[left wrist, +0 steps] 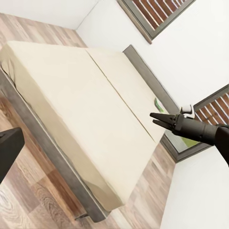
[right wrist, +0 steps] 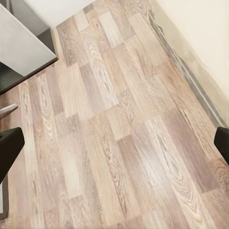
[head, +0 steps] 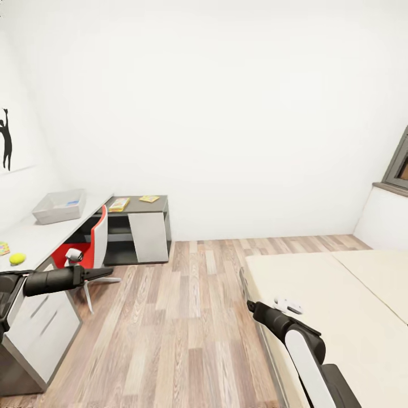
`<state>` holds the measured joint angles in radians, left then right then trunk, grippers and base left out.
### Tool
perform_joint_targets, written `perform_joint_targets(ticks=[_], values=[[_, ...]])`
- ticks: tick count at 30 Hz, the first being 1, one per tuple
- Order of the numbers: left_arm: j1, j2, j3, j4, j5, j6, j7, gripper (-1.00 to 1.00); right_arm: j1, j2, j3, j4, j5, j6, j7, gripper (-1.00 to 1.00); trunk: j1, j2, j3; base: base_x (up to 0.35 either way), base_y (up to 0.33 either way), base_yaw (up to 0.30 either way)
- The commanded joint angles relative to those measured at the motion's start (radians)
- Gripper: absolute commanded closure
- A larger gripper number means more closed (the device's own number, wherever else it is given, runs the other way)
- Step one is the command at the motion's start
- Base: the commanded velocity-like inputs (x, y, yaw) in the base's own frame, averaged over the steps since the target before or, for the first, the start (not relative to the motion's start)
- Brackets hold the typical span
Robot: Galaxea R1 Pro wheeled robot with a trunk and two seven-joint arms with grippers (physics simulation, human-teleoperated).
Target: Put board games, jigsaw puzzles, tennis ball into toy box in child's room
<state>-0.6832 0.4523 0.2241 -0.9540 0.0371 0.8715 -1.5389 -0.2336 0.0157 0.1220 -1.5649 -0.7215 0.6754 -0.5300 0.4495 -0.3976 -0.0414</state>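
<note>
The light-grey toy box point(head: 59, 205) stands on the table point(head: 34, 235) at the left. Nearer on the tabletop are the tennis ball point(head: 17, 258) and a jigsaw puzzle point(head: 3, 248), cut by the picture's edge. A yellow board game point(head: 119, 204) and a second puzzle point(head: 149, 199) lie on the dark-grey wing. On the bed point(head: 340, 306), a green-white board game point(left wrist: 159, 104) lies near the headboard, partly behind my right arm. My left gripper point(head: 110, 273) hovers open beside the table, holding nothing. Above the floor by the bed's edge, my right gripper point(head: 250, 306) point(left wrist: 153, 119) is open and empty.
A red and white swivel chair point(head: 93, 243) stands at the table, just beyond my left gripper. Wood-plank floor point(head: 187, 306) runs between table and bed. A grey-framed window point(head: 399, 164) is at the right, and a black silhouette print point(head: 5, 144) hangs at the left.
</note>
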Motion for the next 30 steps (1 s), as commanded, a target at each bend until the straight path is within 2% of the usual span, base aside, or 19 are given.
perform_joint_targets(ticks=[1, 6, 17, 30], values=[[-0.001, 0.0, 0.0, 0.0, 0.0, 0.011, -0.004, -1.0, -0.001, 0.0, 0.001, -0.001, -0.01, 0.001, -0.011, -1.0, 0.001, -0.002, -0.002, -0.126, -0.117, 0.051], [-0.001, -0.005, 0.001, 0.0, -0.001, 0.011, -0.004, -1.0, -0.002, 0.0, 0.001, -0.001, -0.01, 0.001, -0.01, -1.0, 0.001, -0.002, -0.002, -0.059, -0.055, 0.129], [-0.001, -0.007, 0.0, 0.0, -0.001, 0.011, -0.002, -1.0, -0.002, 0.0, 0.001, -0.001, -0.009, 0.001, -0.01, -1.0, 0.001, -0.002, -0.002, -0.006, -0.076, 0.242], [-0.001, -0.007, 0.0, 0.0, 0.0, 0.011, -0.002, -1.0, -0.001, 0.001, 0.001, -0.001, -0.009, 0.001, -0.01, -1.0, 0.001, -0.002, -0.002, 0.0, -0.051, 0.031]])
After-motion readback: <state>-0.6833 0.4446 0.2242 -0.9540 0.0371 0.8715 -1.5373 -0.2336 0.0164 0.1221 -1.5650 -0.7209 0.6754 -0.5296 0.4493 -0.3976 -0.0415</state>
